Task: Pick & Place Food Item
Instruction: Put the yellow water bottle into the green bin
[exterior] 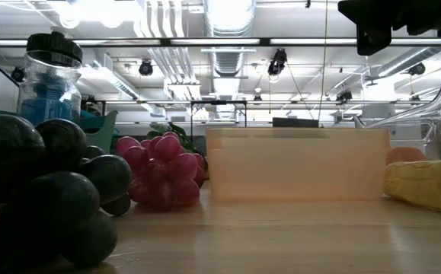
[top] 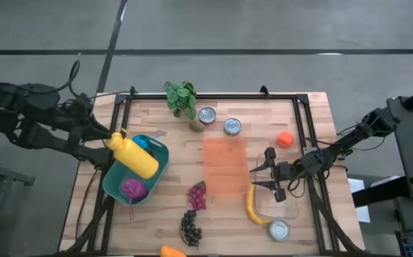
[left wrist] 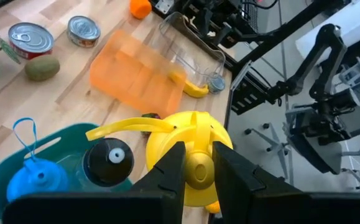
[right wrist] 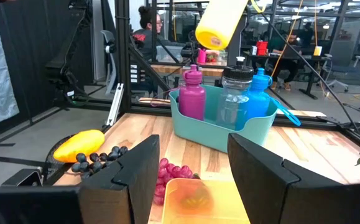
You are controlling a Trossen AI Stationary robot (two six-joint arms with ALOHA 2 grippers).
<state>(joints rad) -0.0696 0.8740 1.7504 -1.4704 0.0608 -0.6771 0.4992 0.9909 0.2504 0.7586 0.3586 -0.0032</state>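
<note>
Yellow bottle aloft over the teal bin, banana waiting.

Left gripper (left wrist: 197, 171) clamped on yellow bottle (top: 133, 157) above teal bin (top: 162, 165); orange container (top: 225, 165) mid-worktop; right gripper (top: 267, 175) part open, empty, just beside banana (top: 253, 208) by the clear tray (top: 288, 207).

Pale wooden slatted surface (top: 170, 178) with a black metal frame. Directly on it: teal plastic basket (top: 160, 165), translucent orange rectangular container (top: 224, 165), three tin cans (top: 207, 116), red grape bunch (top: 197, 195), dark grape bunch (top: 190, 227), yellow banana (top: 255, 208), small orange fruit (top: 284, 139).
</note>
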